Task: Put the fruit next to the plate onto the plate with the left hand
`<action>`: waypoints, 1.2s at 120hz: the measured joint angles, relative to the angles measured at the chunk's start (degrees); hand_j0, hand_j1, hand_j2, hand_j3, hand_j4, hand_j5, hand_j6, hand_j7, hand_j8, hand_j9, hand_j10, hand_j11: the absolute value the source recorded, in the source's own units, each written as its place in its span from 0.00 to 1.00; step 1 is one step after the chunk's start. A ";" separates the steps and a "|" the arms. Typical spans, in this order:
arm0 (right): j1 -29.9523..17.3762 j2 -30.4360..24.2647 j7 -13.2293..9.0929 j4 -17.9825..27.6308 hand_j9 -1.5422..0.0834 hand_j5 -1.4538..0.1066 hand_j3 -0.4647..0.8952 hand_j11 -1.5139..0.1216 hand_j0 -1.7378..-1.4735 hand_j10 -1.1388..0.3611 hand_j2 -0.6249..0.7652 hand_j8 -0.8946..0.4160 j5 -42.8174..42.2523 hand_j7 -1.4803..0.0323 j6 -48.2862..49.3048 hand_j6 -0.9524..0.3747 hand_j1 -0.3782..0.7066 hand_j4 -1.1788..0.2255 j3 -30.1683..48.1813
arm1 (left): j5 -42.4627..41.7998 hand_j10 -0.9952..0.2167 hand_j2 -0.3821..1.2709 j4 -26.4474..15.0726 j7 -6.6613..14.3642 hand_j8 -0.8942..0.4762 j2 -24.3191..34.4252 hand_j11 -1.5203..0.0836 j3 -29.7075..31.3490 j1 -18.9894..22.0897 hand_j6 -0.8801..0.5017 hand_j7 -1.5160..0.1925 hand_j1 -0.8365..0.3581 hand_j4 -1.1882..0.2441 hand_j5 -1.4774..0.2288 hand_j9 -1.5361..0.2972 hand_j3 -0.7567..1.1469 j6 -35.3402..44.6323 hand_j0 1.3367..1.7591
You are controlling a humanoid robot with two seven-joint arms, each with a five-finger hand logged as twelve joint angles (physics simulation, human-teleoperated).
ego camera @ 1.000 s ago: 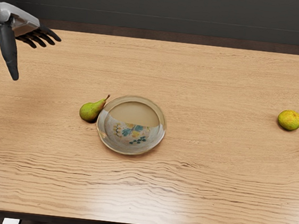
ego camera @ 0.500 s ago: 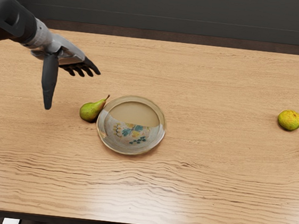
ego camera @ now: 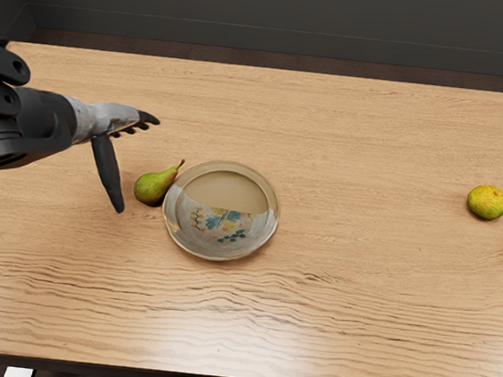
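One pear (ego camera: 153, 186) lies just beside the plate's (ego camera: 229, 191) left rim, its fat end to the lower left and its stem slanting up and right toward the rim. Your left hand (ego camera: 112, 129) hangs just left of it and a little farther back, fingers spread, thumb pointing down, holding nothing. Judge the reach as rightward and slightly nearer; no right hand shows.

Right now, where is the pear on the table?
In the head view the pear lies left of the middle of the table, right beside the left rim of the plate. The open left hand is just to its left.
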 joint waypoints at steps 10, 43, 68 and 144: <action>0.00 0.00 0.00 -0.01 0.95 0.93 0.34 0.93 0.30 0.76 0.45 0.68 -0.01 0.98 -0.01 0.72 0.03 0.84 0.01 | 0.90 0.79 0.24 -0.15 -0.04 0.63 -0.27 0.92 -0.63 1.94 0.61 0.86 0.96 0.81 0.84 0.81 0.40 2.04 0.76; 0.00 0.00 0.00 0.01 0.95 0.93 0.34 0.93 0.30 0.76 0.45 0.68 -0.03 0.98 0.01 0.72 0.03 0.84 0.00 | 0.97 0.79 0.24 -0.09 -0.08 0.62 -1.12 0.92 -5.92 6.65 0.61 0.86 0.95 0.80 0.84 0.81 0.40 8.19 0.76; 0.00 0.00 0.00 0.01 0.95 0.93 0.34 0.93 0.30 0.76 0.45 0.68 -0.01 0.98 0.00 0.72 0.03 0.84 0.00 | 0.74 0.79 0.24 2.75 -0.08 0.62 -3.67 0.92 -7.82 11.32 0.61 0.86 0.95 0.80 0.84 0.81 0.40 11.68 0.76; 0.00 0.00 0.00 0.00 0.95 0.93 0.34 0.93 0.30 0.76 0.45 0.68 -0.01 0.98 0.01 0.72 0.03 0.84 0.00 | 1.36 0.72 0.25 9.20 -0.33 0.56 -6.79 0.85 -8.21 16.39 0.55 0.79 0.87 0.74 0.77 0.75 0.40 12.49 0.76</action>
